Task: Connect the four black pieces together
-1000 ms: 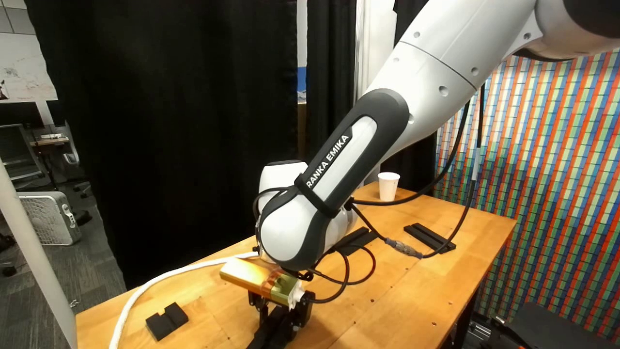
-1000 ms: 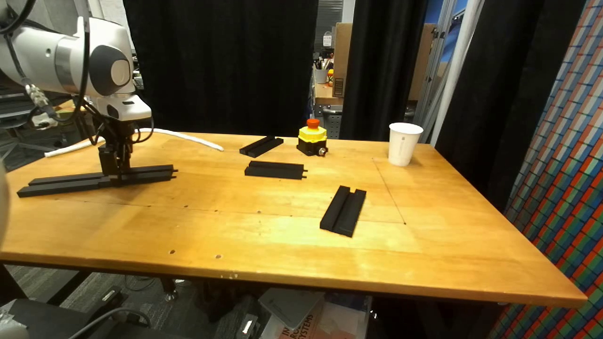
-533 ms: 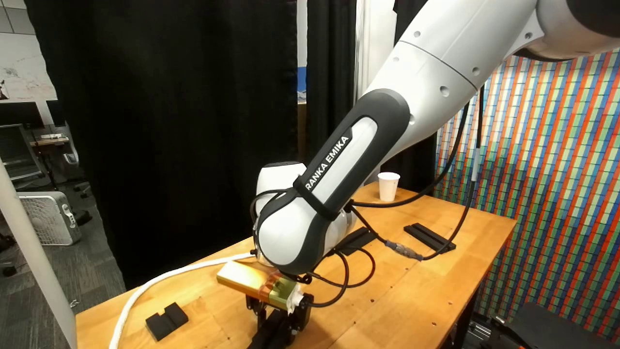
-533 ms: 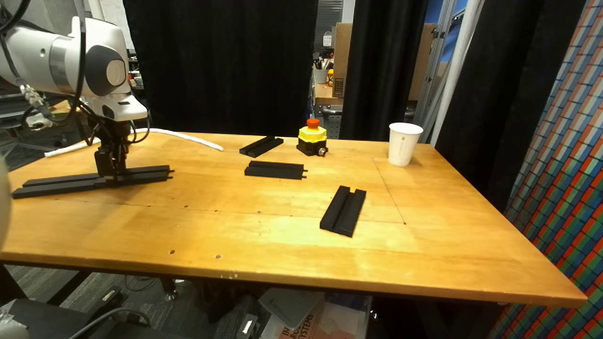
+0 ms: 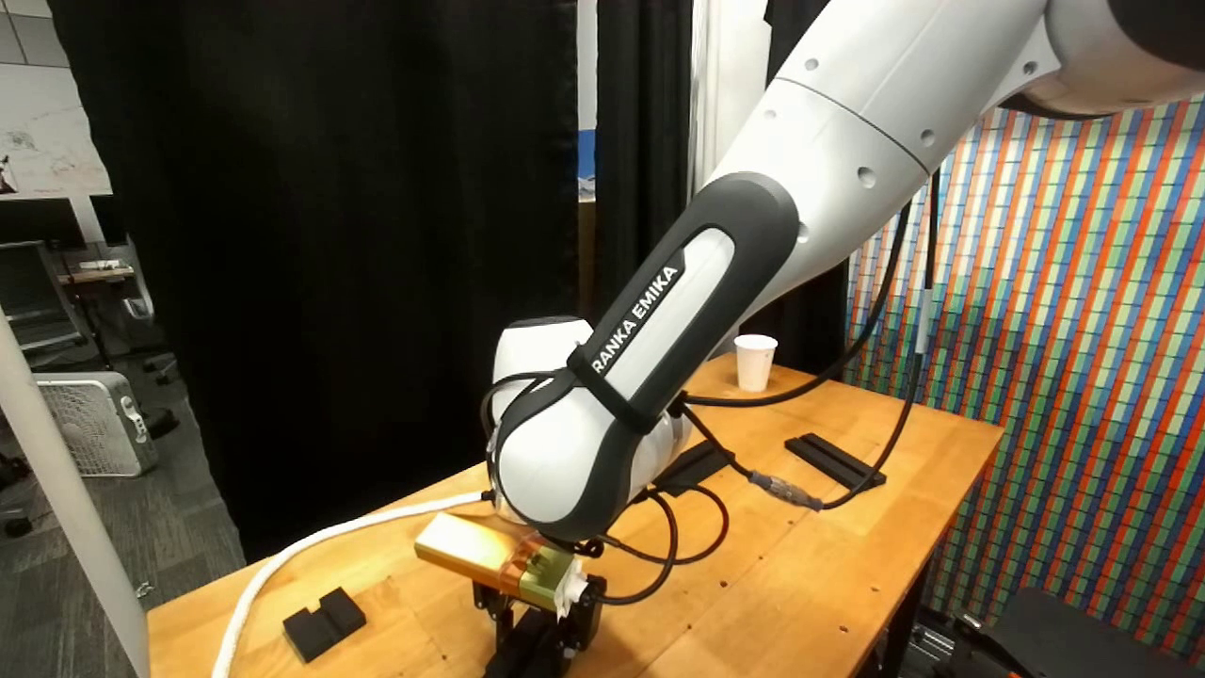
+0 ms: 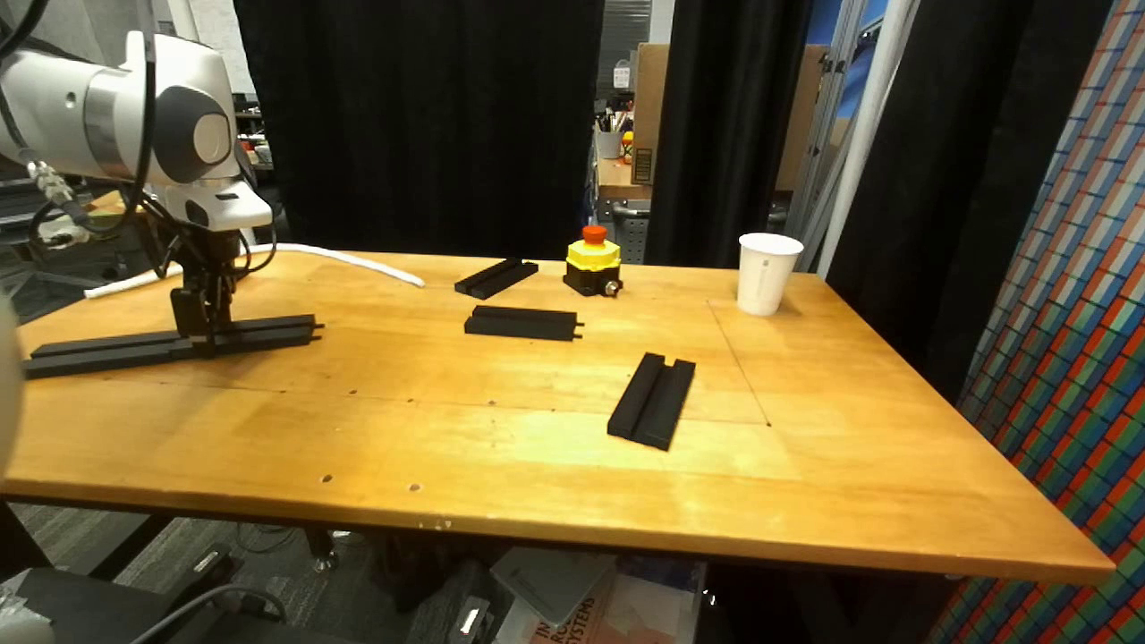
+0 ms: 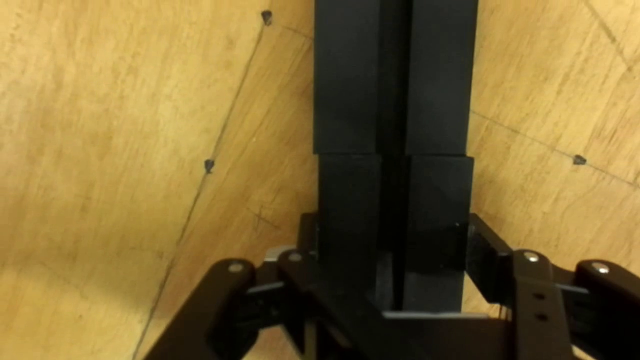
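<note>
Wrist view: gripper (image 7: 392,245) pinches the first black piece (image 7: 430,220); the second black piece (image 7: 430,80) abuts it at 12 o'clock, slightly offset sideways. In an exterior view, three loose black pieces (image 6: 523,323) lie toward the gripper's 3 o'clock, a paper cup (image 6: 767,279) beyond.

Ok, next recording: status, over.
Fingers shut on one black piece. Its end meets a second black piece, roughly aligned. Red-topped button and white cup stand away from both.
</note>
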`<state>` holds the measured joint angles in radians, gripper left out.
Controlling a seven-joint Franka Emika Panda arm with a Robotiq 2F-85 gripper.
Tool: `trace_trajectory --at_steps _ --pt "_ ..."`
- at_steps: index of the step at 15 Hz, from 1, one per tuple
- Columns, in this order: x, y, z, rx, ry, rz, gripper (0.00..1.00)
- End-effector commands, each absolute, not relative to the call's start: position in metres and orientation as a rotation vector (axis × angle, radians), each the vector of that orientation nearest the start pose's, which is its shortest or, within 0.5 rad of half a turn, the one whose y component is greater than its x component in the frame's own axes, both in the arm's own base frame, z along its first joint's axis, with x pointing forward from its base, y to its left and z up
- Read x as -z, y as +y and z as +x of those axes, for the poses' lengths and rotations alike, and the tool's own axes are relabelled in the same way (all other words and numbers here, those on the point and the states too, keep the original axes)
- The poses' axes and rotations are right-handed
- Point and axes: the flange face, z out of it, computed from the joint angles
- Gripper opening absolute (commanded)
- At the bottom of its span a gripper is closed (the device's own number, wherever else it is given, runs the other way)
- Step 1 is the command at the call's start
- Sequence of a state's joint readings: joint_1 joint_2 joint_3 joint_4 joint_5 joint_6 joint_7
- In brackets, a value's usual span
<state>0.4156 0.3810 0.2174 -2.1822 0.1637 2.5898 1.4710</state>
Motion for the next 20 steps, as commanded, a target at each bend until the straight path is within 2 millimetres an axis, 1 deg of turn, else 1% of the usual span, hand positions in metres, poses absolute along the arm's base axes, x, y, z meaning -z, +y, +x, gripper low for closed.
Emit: trace_trajectory --at_steps 1,15,20 --pt "-0.221 0.334 0.449 -0.207 1.454 -2.650 0.45" --pt "-0.217 0.332 0.439 -0.220 1.442 -2.659 0.45" --pt "-0.216 0.336 0.438 -0.221 1.439 -2.658 0.45"
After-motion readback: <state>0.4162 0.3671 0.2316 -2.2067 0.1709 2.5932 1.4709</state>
